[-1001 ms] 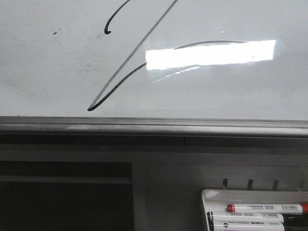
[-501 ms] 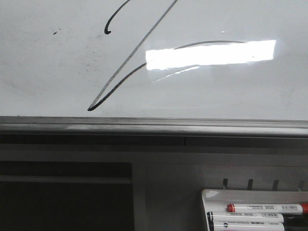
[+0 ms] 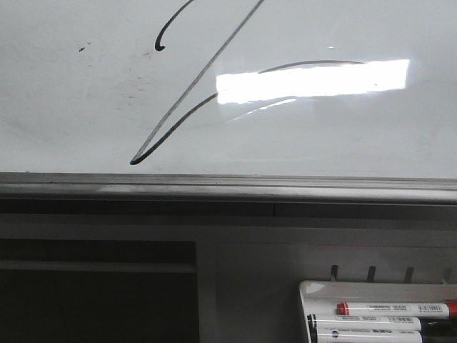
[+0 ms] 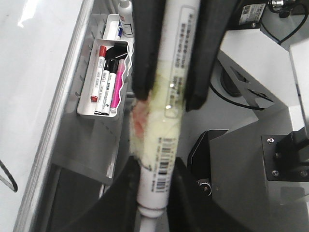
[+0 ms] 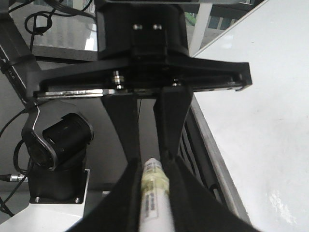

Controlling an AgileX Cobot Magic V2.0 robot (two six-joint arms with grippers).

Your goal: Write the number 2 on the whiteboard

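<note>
The whiteboard [image 3: 343, 136] fills the upper front view. The number 2 [image 3: 198, 82] on it shows as black strokes: a small hook, a long diagonal and a curved base running into the light reflection; its top is cut off by the frame edge. No gripper shows in the front view. In the left wrist view my left gripper [image 4: 153, 166] is shut on a white marker [image 4: 161, 140] wrapped in yellowish tape. My right gripper [image 4: 171, 96] grips the same marker further along. In the right wrist view my right gripper [image 5: 153, 166] is shut on the marker [image 5: 154, 193], with the left gripper [image 5: 147, 145] facing it.
The board's grey metal frame [image 3: 228, 187] runs below the strokes. A white tray [image 3: 321, 289] with several markers hangs below it at the right; it also shows in the left wrist view [image 4: 89, 63], with a white bottle [image 4: 125, 17] beyond it. A black camera [image 5: 63, 140] stands by the right arm.
</note>
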